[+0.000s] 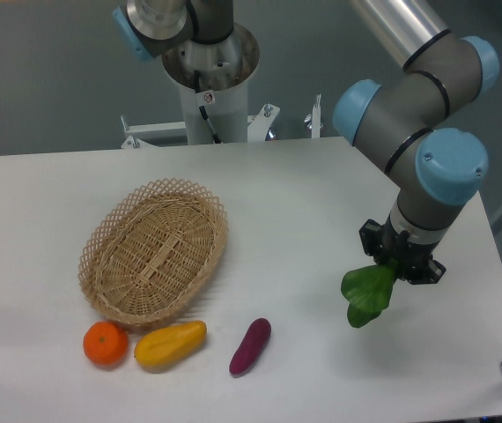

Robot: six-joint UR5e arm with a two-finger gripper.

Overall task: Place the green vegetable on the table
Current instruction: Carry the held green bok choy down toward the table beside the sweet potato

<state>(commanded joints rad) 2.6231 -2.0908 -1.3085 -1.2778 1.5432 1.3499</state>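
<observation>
gripper (398, 267) at right side of table (321, 194), pointing down. fingers hidden behind leaves and wrist body, so cannot tell if clamped or apart. green vegetable (368, 293) hangs directly under gripper, top end tucked up between fingers, leaves spread down-left; whether it touches table, unclear. wicker basket (154, 250) far to left. orange (106, 343), yellow fruit (171, 344), purple sweet potato (250, 345) in row in front of basket, well apart from gripper.

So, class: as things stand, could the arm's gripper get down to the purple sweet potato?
Probably not yet: the gripper is shut on the green vegetable. Otherwise bare table lies between it and the purple sweet potato.
</observation>
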